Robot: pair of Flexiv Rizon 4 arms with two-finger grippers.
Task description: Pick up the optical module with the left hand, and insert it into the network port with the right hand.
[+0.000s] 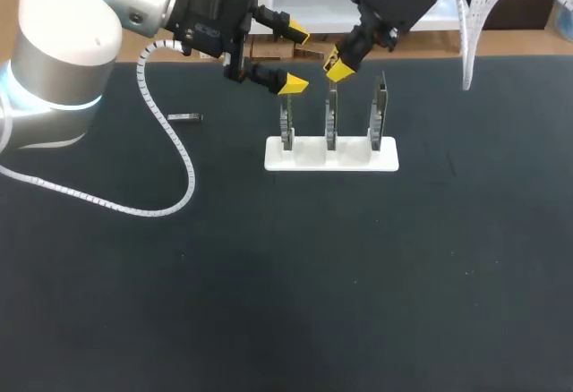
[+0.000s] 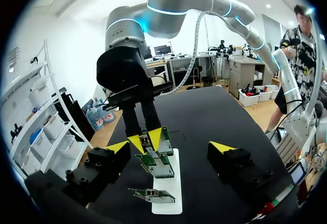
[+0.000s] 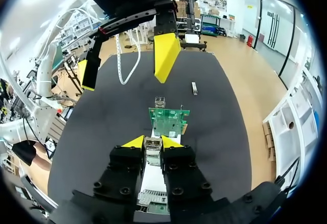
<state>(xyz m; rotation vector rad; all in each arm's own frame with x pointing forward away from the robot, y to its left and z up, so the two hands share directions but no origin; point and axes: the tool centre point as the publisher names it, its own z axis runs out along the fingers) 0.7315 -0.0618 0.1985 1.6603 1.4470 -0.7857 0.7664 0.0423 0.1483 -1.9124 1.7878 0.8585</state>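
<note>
A white plastic rack (image 1: 309, 161) stands on the black table (image 1: 269, 276) with three slots, and each slot holds one green circuit board upright on its edge: the left board (image 1: 286, 122), the middle board (image 1: 331, 119) and the right board (image 1: 380, 115). Well to the left of the rack, a small silver rectangular optical module (image 1: 185, 117) lies flat on the table, apart from both arms.

The left gripper (image 1: 296, 58) comes in from the left and hangs just above the left board, with its fingers spread and nothing between them. The right gripper (image 1: 338, 67) slants down from the far right onto the middle board's top edge. Its fingers are clenched on a small silvery metal piece (image 3: 152, 144) there, and I cannot tell whether that piece is a second module or the board's own port.
</note>
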